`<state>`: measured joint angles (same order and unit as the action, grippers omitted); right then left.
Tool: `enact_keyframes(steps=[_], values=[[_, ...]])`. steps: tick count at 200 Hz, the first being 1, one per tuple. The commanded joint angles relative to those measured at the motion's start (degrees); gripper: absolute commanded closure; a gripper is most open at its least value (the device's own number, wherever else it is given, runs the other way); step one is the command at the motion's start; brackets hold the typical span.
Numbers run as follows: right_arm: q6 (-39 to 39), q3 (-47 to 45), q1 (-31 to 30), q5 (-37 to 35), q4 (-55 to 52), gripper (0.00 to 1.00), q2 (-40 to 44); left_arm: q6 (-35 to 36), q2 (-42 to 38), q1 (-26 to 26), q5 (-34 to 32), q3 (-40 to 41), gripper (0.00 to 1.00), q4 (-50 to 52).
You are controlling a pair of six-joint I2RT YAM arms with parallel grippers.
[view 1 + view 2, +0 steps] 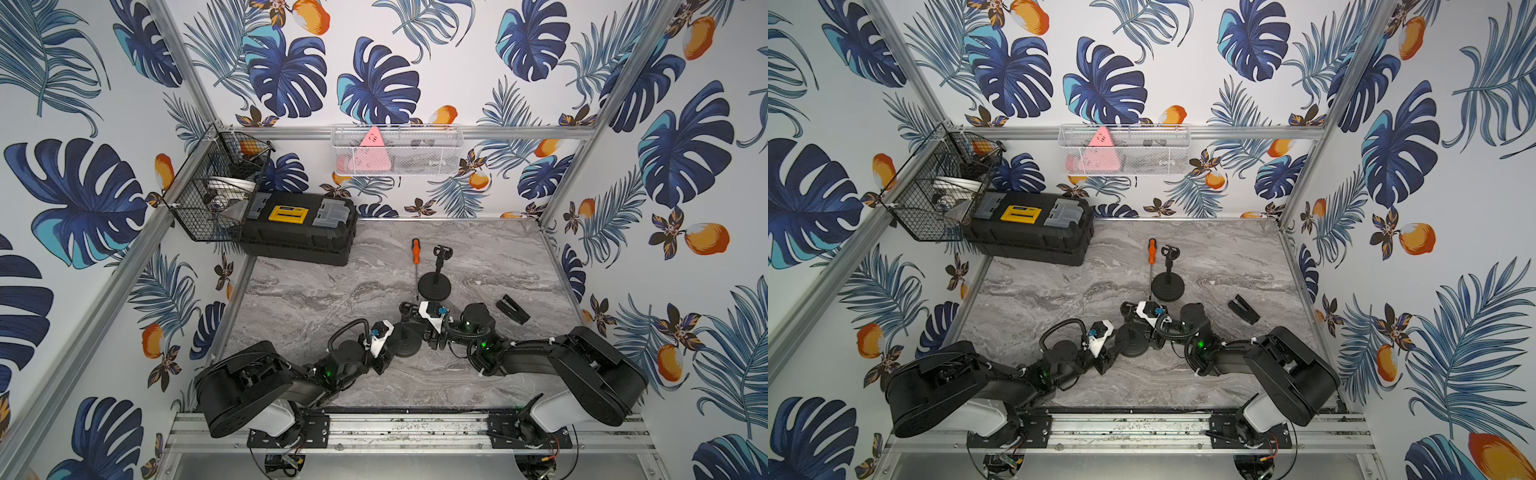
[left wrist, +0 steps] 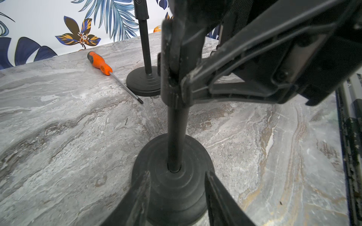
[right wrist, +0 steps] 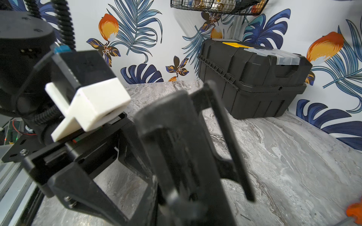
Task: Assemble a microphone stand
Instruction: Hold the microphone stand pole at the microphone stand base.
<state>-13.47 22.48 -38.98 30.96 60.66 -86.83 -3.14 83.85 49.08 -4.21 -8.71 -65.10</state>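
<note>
The grey marbled counter (image 1: 291, 316) fills the floor of the cell, with a black toolbox (image 1: 299, 232) sitting at its far left corner against the wall. Both arms reach in to meet near the front middle. There a round black base (image 2: 172, 191) rests flat on the counter, and a thin black pole (image 2: 175, 137) rises upright from its centre.

The left end effector (image 2: 176, 174) is at the base with its fingers (image 2: 137, 201) part open toward the pole. Whether they press on the base cannot be told. The right end effector (image 2: 173, 78) is higher up, pinching the pole's upper part.

Just behind this pair stands a second microphone stand (image 1: 435, 286), complete with base, pole and a clip on top. An orange-handled screwdriver (image 1: 415, 257) lies just beside its left edge, tip toward the front. A loose black clip (image 1: 512, 308) lies to the right, apart from both stands.
</note>
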Motion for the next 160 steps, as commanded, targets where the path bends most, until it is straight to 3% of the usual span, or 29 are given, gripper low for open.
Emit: enact_keyframes(steps=[1, 79, 115, 160], values=[[0.53, -0.33, -0.04, -0.33, -5.01, 1.00, 0.03, 1.39, 2.51, 0.15, -0.21, -0.89, 0.50, -6.55], [1.26, -1.08, -0.04, -0.29, -3.48, 1.00, 0.34, 2.45, 16.84, 0.05, 0.36, -2.89, 0.54, -22.90], [1.33, -1.21, -0.04, -0.02, -3.27, 1.00, 0.52, 1.55, 18.04, -1.51, 3.01, -3.59, 0.54, -22.90], [1.35, -1.41, -0.04, 0.42, -2.77, 1.00, 0.45, -2.36, 17.87, -9.65, 15.95, -4.73, 0.51, -21.02]])
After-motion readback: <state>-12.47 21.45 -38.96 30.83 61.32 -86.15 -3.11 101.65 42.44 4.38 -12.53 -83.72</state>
